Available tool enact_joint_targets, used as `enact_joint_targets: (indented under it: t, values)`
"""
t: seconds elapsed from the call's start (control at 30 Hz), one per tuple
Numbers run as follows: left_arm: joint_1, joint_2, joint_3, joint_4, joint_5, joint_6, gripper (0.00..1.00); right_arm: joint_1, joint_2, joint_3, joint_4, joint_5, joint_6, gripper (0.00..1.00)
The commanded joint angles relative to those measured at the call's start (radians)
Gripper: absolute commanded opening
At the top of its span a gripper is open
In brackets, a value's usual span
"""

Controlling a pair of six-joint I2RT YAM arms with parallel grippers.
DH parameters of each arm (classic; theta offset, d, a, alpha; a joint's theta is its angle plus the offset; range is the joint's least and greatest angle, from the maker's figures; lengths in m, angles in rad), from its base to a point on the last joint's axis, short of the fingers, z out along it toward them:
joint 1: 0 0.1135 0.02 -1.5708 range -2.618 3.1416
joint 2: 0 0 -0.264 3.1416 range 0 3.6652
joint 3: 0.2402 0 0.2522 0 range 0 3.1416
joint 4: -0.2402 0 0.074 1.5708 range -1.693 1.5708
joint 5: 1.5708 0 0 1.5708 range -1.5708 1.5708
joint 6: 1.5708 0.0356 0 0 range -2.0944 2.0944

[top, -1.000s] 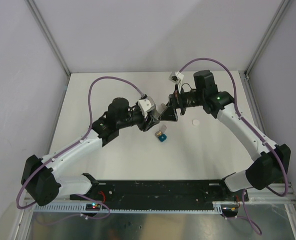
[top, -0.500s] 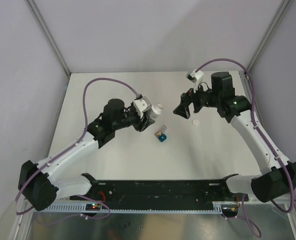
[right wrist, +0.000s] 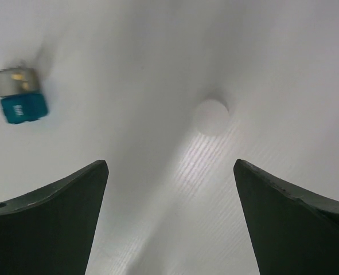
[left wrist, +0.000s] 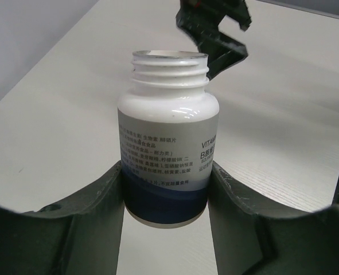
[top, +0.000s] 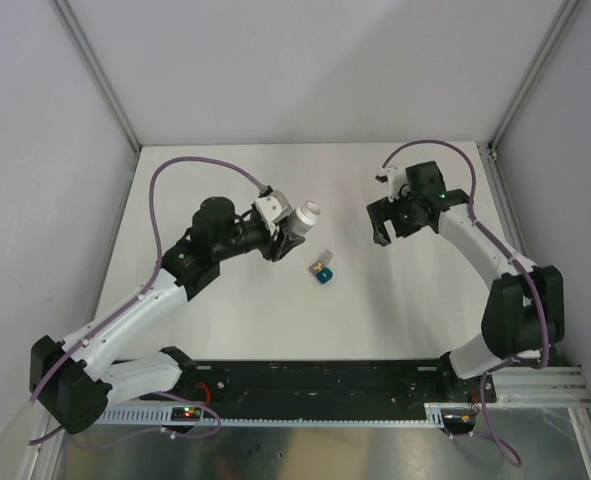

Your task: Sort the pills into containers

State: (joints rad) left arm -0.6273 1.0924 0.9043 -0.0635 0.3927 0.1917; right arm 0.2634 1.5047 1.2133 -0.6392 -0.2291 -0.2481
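Gripping uncapped bottle (left wrist: 168, 114) in left gripper (left wrist: 164, 177), jaws half-spread against its sides. Holding right gripper (right wrist: 169, 172) wide, empty, over cap (right wrist: 211, 116). Noted containers (top: 322, 270) just past left jaws, well off right jaws' left tip; left arm nearer.

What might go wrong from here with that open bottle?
The uncapped pill bottle in the left gripper could spill if tipped too far, scattering its contents past the tiny teal-and-grey containers. Those containers sit unheld on the table; a nudge from the bottle might slide them. The open right gripper, near the white cap, might knock it aside.
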Motion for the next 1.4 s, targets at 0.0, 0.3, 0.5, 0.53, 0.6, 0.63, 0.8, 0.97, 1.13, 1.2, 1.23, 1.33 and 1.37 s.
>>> enact_joint_targets:
  t: [0.0,0.3,0.5,0.53,0.6,0.63,0.8,0.97,1.13,1.2,1.23,1.33,1.37]
  values:
    - [0.008,-0.032,-0.009,0.049,0.035,-0.014,0.0,-0.006,0.088,0.001,0.03,0.106,-0.028,0.97]
    - [0.009,-0.013,-0.009,0.051,0.046,-0.013,0.0,-0.021,0.285,0.046,0.028,0.156,-0.036,0.94]
    - [0.008,0.001,-0.007,0.05,0.043,-0.015,0.0,-0.039,0.361,0.088,0.014,0.133,-0.03,0.91]
    - [0.007,0.003,-0.007,0.05,0.045,-0.015,0.0,-0.043,0.369,0.094,0.012,0.128,-0.028,0.9]
    - [0.007,0.009,-0.004,0.05,0.046,-0.014,0.0,-0.05,0.382,0.104,0.009,0.117,-0.027,0.89]
    - [0.008,0.012,-0.003,0.051,0.046,-0.015,0.0,-0.053,0.388,0.11,0.007,0.112,-0.024,0.89]
    - [0.009,0.024,0.003,0.051,0.049,-0.017,0.0,-0.064,0.413,0.131,-0.004,0.09,-0.019,0.85]
    - [0.008,0.026,0.006,0.05,0.049,-0.019,0.0,-0.065,0.427,0.143,-0.011,0.082,-0.014,0.81]
    - [0.008,0.026,0.006,0.05,0.047,-0.019,0.0,-0.063,0.434,0.152,-0.013,0.081,-0.004,0.74]
    - [0.008,0.026,0.003,0.051,0.047,-0.02,0.0,-0.06,0.439,0.154,-0.014,0.081,0.003,0.71]
    - [0.008,0.025,0.003,0.051,0.047,-0.021,0.0,-0.057,0.442,0.154,-0.015,0.084,0.003,0.7]
    - [0.008,0.025,0.0,0.051,0.048,-0.022,0.0,-0.049,0.45,0.154,-0.013,0.092,0.006,0.67]
    - [0.009,0.024,-0.002,0.05,0.048,-0.022,0.0,-0.047,0.452,0.154,-0.013,0.093,0.006,0.66]
